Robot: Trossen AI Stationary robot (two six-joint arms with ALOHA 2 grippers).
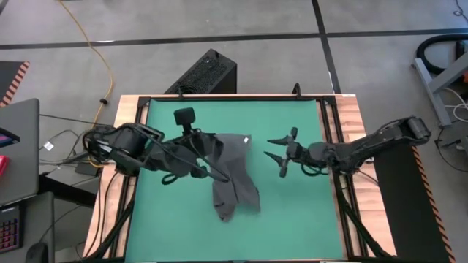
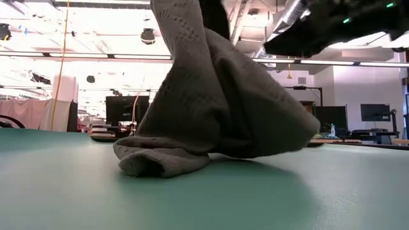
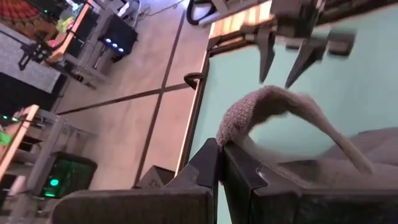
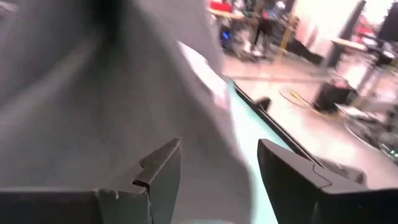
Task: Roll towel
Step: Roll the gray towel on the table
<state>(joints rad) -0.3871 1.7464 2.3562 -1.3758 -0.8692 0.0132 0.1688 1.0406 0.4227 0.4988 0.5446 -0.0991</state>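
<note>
The dark grey towel (image 1: 234, 172) hangs bunched over the middle of the green mat (image 1: 292, 219), its lower end (image 2: 160, 163) resting crumpled on the mat. My left gripper (image 1: 213, 166) reaches in from the table's left and is shut on the towel's upper part. My right gripper (image 1: 268, 148) stands open just right of the towel, pointing at it, nothing between its fingers (image 4: 161, 171). In the right wrist view the towel (image 4: 93, 106) fills the space ahead, its white tag (image 4: 202, 68) showing at one edge. My left gripper pinches a bunched fold of the towel (image 3: 231, 134) between its two shut fingers. It comes from the table's left, slanting a little downward. The towel is lifted by that fold and drapes slack below it, with its lower end on the mat.
The mat is framed by the wooden table edge (image 1: 351, 109). A black box (image 1: 208, 73) stands on the floor past the far edge, and a laptop (image 1: 18, 146) sits off to the left. Bare mat lies near the front edge and on the right.
</note>
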